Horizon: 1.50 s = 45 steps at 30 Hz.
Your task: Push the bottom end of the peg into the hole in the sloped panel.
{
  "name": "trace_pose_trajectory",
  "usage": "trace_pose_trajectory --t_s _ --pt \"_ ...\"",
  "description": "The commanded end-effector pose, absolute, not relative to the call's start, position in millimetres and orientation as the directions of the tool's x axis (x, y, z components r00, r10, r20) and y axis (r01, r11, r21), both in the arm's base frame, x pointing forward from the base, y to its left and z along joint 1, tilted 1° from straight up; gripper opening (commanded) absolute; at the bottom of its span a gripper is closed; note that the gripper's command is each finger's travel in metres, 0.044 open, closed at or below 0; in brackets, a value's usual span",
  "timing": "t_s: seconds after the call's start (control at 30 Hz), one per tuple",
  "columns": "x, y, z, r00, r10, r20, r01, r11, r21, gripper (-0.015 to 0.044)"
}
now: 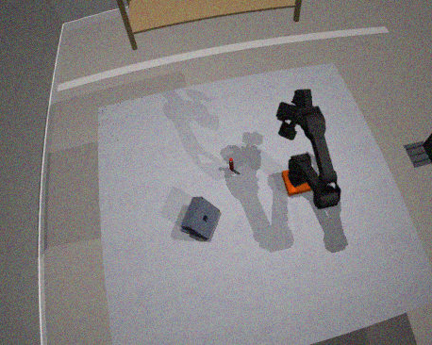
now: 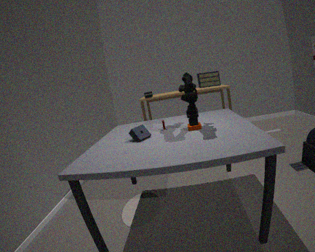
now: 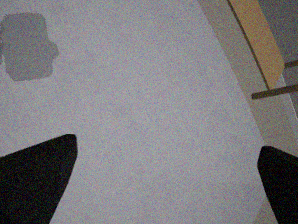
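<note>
Rising from an orange base [image 1: 293, 189] [image 2: 194, 127] on a pale table [image 1: 151, 292] [image 2: 161, 155] [image 3: 150, 100], as a black arm [image 1: 322, 151] [image 2: 192, 113]. Hanging above the tabletop as an empty gripper [image 1: 287, 122] [image 2: 183, 89] [image 3: 169, 151], spreading its two fingers wide. Standing upright on the table as a small red peg [image 1: 231, 164] [image 2: 164, 124], well apart from the gripper. Sitting near the peg as a gray block [image 1: 196, 213] [image 2: 137, 133], tilting its sloped face and showing a dark hole [image 1: 205, 218] [image 2: 142, 131] with nothing in it.
</note>
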<state>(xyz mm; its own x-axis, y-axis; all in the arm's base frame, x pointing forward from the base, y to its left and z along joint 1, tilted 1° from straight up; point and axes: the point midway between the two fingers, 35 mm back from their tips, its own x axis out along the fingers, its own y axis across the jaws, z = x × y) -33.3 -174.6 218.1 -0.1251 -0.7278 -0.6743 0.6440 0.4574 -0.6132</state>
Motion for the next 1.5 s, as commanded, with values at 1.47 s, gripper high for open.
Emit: trace_pose_trajectory --t_s 1.47 --pt "42 -216 196 0.111 -0.515 -0.85 0.989 0.137 0.046 0.044"
